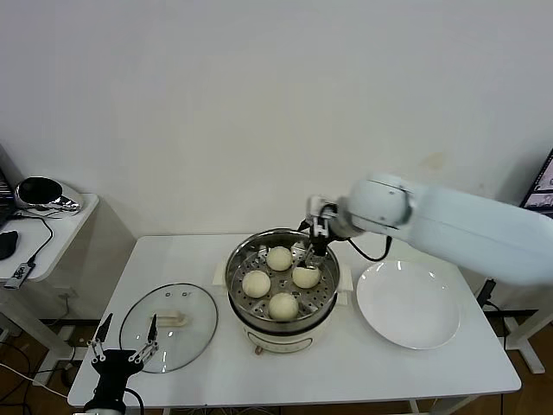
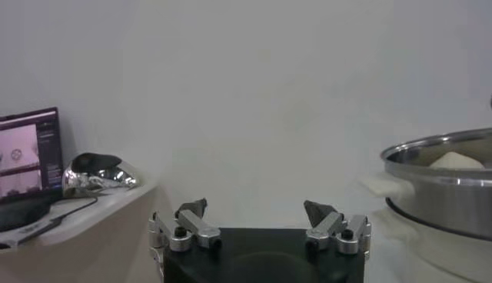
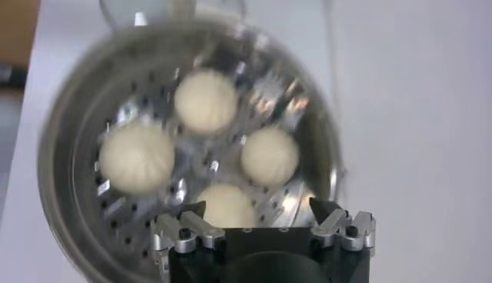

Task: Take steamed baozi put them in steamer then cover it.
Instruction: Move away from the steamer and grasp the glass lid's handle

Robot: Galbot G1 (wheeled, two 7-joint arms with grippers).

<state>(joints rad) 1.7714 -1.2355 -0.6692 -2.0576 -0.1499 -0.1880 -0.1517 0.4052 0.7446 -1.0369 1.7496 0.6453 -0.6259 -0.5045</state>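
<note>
Looking at it now, all four buns (image 1: 279,258) sit on the perforated tray inside the steamer (image 1: 238,259), so we'd call the loading step done and the covering step next. Our right gripper (image 1: 313,251) hangs over the far side of the pot, its fingers spread wide and holding nothing, with one bun (image 3: 227,206) just below and between them and the other three a bit beyond. The glass lid (image 1: 168,327) lies flat on the bench (image 1: 363,367), well apart from those fingers, on the other side of the steamer. Our left gripper (image 1: 125,339) is parked at the bench's near edge, fingers open and empty too, right beside the lid's near rim.

We figure the next move calls for the right arm to lift clear of the pot, then a grab on the lid's cream handle (image 1: 170,319). The left fingers look much better placed for that.

An empty white plate (image 1: 408,304) sits beside the steamer on the right arm's side. Only the right arm itself stands in the lid's way.
</note>
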